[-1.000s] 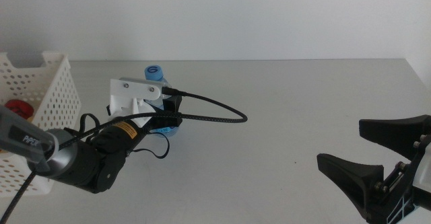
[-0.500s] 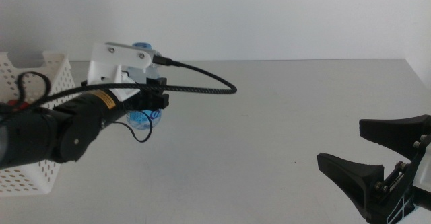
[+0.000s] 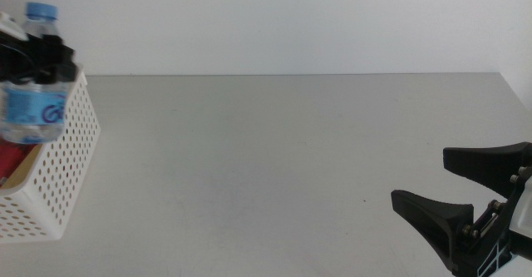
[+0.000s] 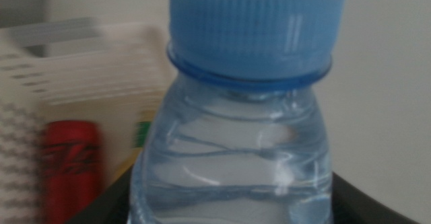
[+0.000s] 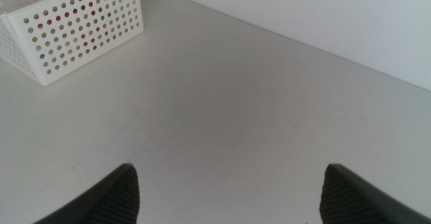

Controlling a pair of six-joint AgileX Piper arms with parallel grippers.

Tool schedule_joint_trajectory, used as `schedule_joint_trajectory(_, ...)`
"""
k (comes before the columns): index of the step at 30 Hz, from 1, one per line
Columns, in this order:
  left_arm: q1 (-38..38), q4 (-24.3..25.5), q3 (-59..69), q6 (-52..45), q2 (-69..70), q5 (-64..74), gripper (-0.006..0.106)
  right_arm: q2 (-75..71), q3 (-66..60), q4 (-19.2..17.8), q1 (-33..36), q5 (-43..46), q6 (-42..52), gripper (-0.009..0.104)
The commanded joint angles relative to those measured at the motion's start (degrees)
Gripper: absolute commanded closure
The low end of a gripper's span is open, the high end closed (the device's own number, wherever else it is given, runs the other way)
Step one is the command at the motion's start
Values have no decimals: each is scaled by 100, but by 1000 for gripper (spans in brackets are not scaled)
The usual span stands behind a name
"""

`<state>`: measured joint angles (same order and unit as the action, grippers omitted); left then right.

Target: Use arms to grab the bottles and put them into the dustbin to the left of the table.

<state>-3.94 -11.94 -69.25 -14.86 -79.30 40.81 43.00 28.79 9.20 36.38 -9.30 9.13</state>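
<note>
We hold our left gripper clamped at the far left, raised; our right gripper waits raised too, jaws spread.

Water bottle: small, clear, blue cap, blue-white label, upright, held off the desk at the far left of the middle view, above the dustbin, clamped by the left claw. Left wrist view: bottle fills the frame, cap up. Dustbin: white perforated basket, lower left of frame, on the desk. Inside it the red can, lying behind the bottle; yellow bit beside it, blurred. Right claw lower right, jaws spread, holding nothing.
</note>
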Motion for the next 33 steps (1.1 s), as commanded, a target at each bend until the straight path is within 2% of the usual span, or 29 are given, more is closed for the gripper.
schedule_joint_trajectory(1, -476, -154, -710, -207, 262, 144, 102, -40, 221, -28, 12, 431, 67, 25)
schedule_joint_trajectory(5, -1093, -112, -1202, -599, 237, 657, 102, -40, 221, -28, 12, 431, 67, 25)
schedule_joint_trajectory(13, -1647, 0, -1323, -903, -492, 910, 102, -40, 221, -28, 12, 426, 67, 25)
schedule_joint_trajectory(24, -1672, -120, -1318, -796, -1986, 579, 101, -40, 221, -28, 12, 426, 67, 25)
schedule_joint_trajectory(27, -1672, -245, -1318, -796, -2202, 622, 95, -40, 221, -28, 12, 431, 67, 25)
schedule_joint_trajectory(30, -1672, -281, -1318, -796, -2283, 670, 82, -40, 221, -28, 12, 431, 67, 25)
schedule_joint_trajectory(33, -1602, -386, -1318, -915, -2283, 670, 58, -40, 221, -28, 12, 431, 67, 25)
